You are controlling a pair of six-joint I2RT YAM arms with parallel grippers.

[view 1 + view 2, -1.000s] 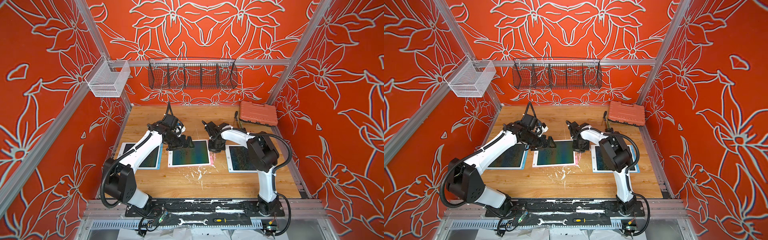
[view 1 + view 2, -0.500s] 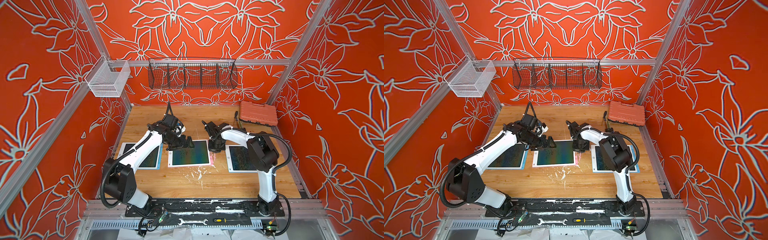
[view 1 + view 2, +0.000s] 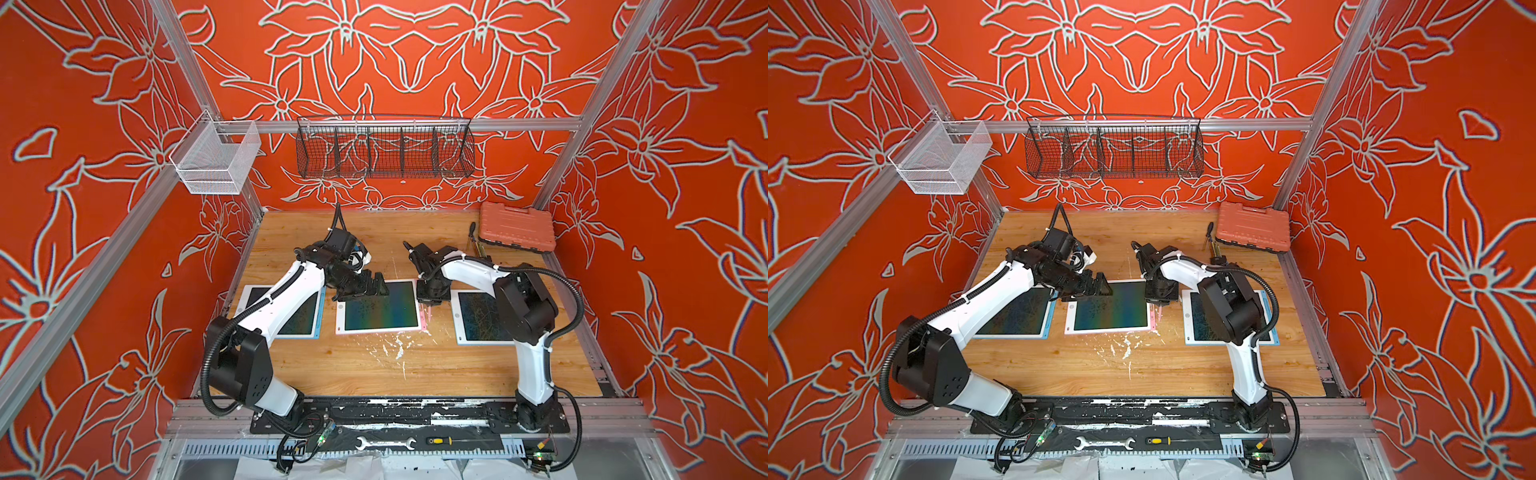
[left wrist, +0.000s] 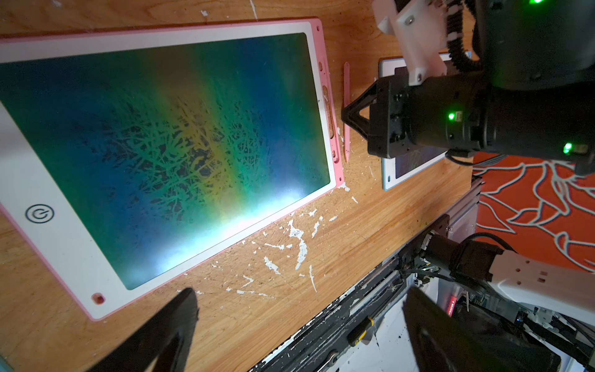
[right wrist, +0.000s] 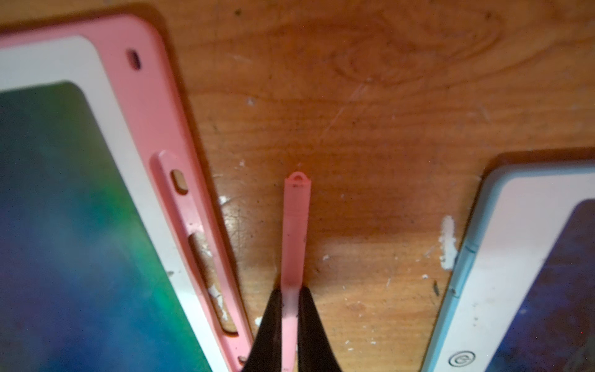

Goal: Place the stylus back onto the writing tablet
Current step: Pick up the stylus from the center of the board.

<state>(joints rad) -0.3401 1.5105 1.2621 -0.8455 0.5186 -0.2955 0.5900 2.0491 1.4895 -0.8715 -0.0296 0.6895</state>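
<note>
Table: I see three writing tablets lying flat on the wood, and nothing in the layout looks like it needs fixing first.
Pink tablet: this is the middle one and my landmark. Its frame matches the stylus colour, so I judge it to be the target.
Blue tablet: it lies past the stylus on the pink tablet's slot side, apart from both.
Left gripper: it hovers over the pink tablet's edge opposite the slot. Its fingers are spread wide and hold nothing, so I count it as idle.
Right gripper: it sits just beside the pink tablet's slot edge, pinched tight on the stylus shaft. The pickup looks done.
Slot: this long recess along the pink tablet's frame is empty, so the seating step is not yet done.
Stylus: it runs roughly parallel to the pink tablet's slot edge, near it but apart from the frame. I cannot tell whether it is clear of the wood. I judge what is left to be a short shift over the slot, pressing it in, then letting go.
</note>
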